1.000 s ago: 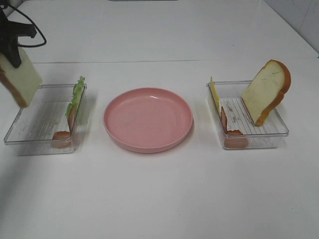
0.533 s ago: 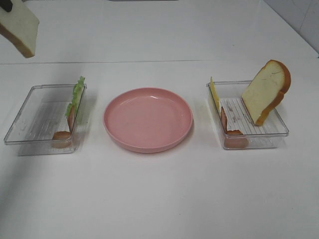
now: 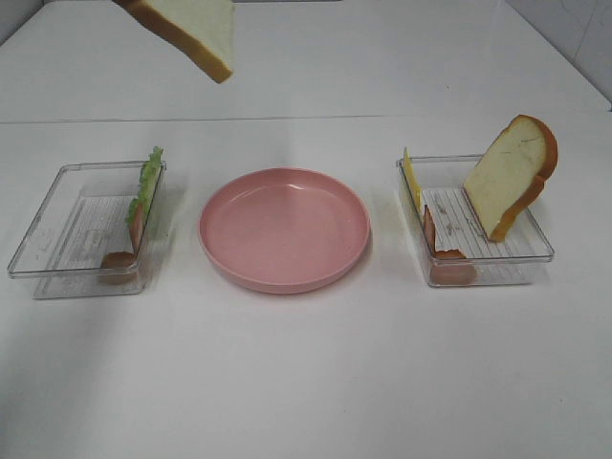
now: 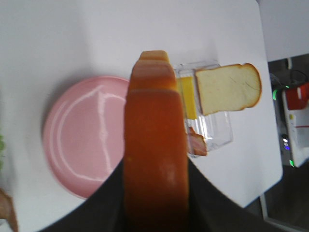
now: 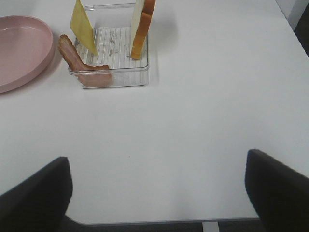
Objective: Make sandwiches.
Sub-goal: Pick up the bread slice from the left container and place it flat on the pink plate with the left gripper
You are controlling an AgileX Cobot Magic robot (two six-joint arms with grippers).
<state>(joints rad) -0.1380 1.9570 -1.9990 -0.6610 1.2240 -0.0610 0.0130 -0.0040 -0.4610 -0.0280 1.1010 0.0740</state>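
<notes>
Left wrist view: the left gripper (image 4: 155, 176) pinches a white bread slice with orange-brown crust (image 4: 154, 111) edge-on between its dark jaws, aloft above the table (image 4: 72, 38) near the round pink plate (image 4: 82, 140). Right of the plate, the right gripper (image 5: 157, 193) holds its jaws spread wide, empty.

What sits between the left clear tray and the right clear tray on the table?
The round pink plate lies between the left tray and the right tray, touching neither, as the exterior high view shows.
</notes>
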